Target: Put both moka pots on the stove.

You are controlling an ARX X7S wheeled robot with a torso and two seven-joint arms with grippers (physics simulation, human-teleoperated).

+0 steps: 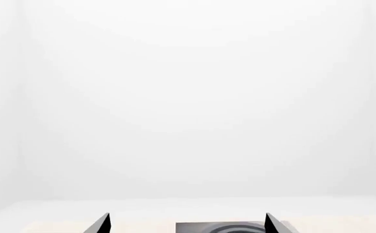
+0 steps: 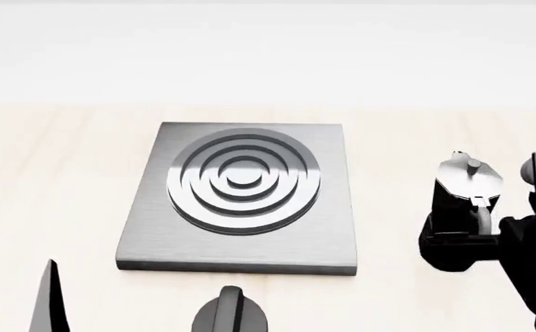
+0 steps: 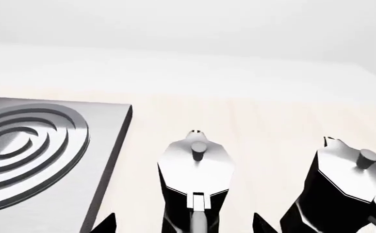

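Right gripper (image 3: 184, 221) is spread wide w/ nothing held, tips either side of the near moka pot (image 3: 195, 170) low centre in the wrist view. Second pot (image 3: 343, 187) sits lower right; stove (image 2: 240, 197) at the left edge, bare. Step looks like the 1st grasp: next likely needs closing on the handle, then lift over.

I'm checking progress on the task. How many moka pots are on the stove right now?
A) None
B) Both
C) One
A: in the head view the stove carries nothing on its burner rings, and the right wrist view shows both moka pots, the nearer moka pot and the farther moka pot, standing on the light wooden table beside the slab.
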